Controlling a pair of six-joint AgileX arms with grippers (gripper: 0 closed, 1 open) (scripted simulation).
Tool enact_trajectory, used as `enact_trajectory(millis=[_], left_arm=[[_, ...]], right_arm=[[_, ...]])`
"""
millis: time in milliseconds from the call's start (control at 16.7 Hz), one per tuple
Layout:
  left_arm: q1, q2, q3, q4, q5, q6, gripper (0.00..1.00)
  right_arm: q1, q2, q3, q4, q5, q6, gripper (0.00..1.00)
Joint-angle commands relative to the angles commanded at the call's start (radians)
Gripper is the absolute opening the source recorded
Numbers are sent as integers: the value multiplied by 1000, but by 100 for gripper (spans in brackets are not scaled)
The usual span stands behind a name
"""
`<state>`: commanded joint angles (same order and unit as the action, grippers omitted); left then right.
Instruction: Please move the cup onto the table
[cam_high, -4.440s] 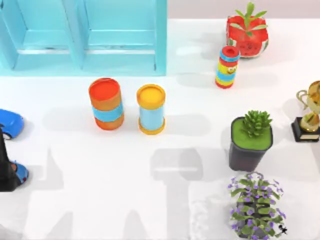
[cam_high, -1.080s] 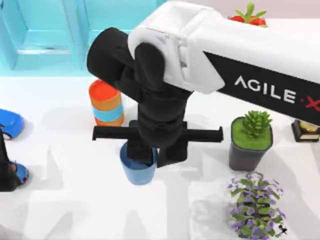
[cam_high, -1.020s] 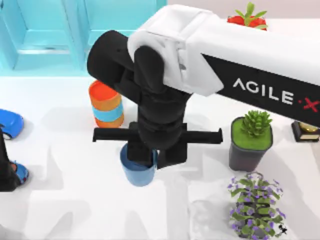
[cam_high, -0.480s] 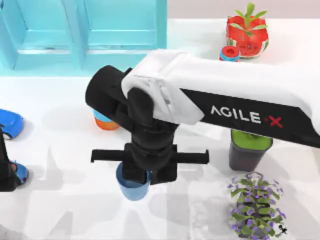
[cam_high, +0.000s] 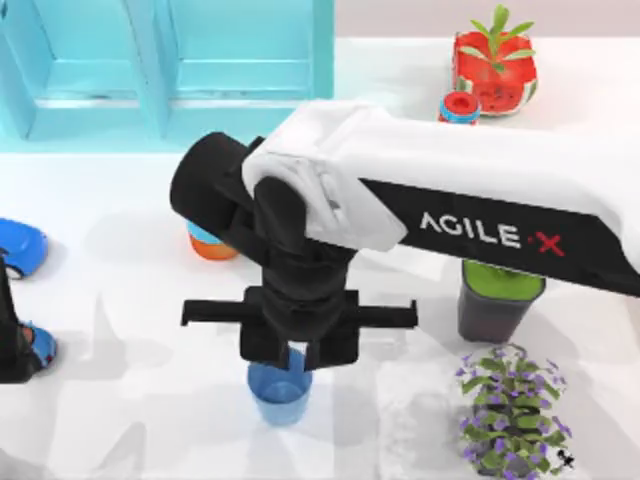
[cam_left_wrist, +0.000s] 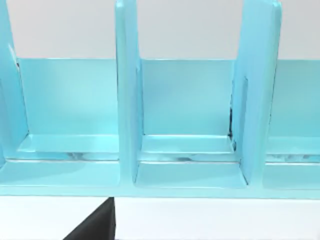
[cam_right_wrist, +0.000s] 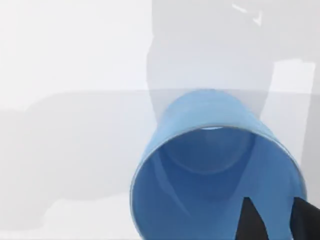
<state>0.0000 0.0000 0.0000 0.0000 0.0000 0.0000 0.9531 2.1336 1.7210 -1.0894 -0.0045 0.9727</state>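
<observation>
Blue cup (cam_high: 279, 391) upright on the white table (cam_high: 130, 400), near its front edge, mouth up. Right gripper (cam_high: 297, 352) just above, fingertips (cam_right_wrist: 252, 220) spread either side of the cup's rim (cam_right_wrist: 215, 165), not pinching it. Behind: orange cylinder with light-blue band (cam_high: 212, 243), cyan shelf unit (cam_high: 170, 75). Left gripper's (cam_high: 12, 345) state: cannot tell, parked at the table's left edge.

Cup (cam_high: 279, 391) upright on desk (cam_high: 130, 400), at 6 o'clock from centre. Right claw (cam_high: 296, 352) directly over cup's 12 o'clock rim, arm stretching off toward 3 o'clock. Shelf unit (cam_high: 165, 75) at 11 o'clock. Banded cylinder (cam_high: 210, 242) between shelf unit and cup, partly under arm. Potted plants (cam_high: 510, 410) at 4 o'clock. Left arm (cam_high: 15, 340) parked at 9 o'clock edge beside toy car (cam_high: 20, 248).
</observation>
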Motion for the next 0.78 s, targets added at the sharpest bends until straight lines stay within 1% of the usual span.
enact_trajectory(millis=[420,480,780], left_arm=[[0,0,0,0,0,0,100],[0,0,0,0,0,0,100],[0,0,0,0,0,0,100]], right_arm=[[0,0,0,0,0,0,98],[0,0,0,0,0,0,100],[0,0,0,0,0,0,100]])
